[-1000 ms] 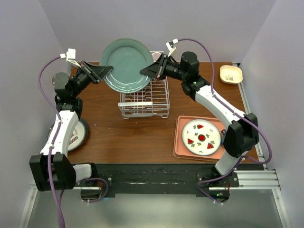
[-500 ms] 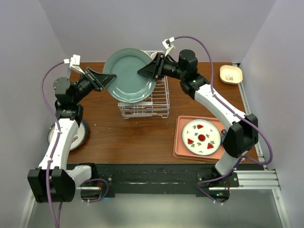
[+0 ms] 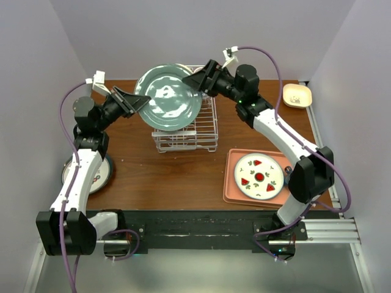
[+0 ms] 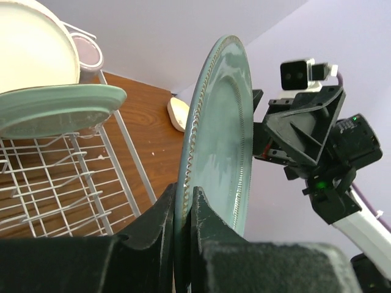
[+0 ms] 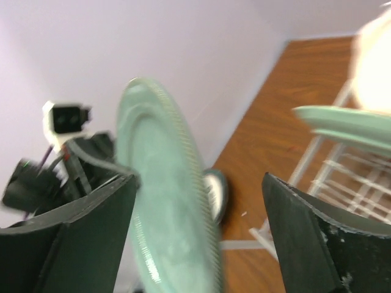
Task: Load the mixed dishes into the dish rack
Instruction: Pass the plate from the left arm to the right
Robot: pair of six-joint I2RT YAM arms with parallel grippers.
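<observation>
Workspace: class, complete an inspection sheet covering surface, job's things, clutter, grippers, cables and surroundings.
Surface: brown wooden table.
Job's things: green plate held aloft near dish rack; patterned plate on pink tray; another plate at left edge.
Clutter: cream dish far right.
Grippers: left gripper clamps green plate's rim; right gripper open, fingers either side of it.
Cables: purple cable looping from each wrist.
Surroundings: lilac walls.

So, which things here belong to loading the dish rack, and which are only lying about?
Job: held green plate in the left end effector; dish rack; racked green plate; watermelon-patterned plate; dark-rimmed plate at the left.
Lying about: salmon tray under the watermelon-patterned plate; small cream dish at the far right, probably.
</observation>
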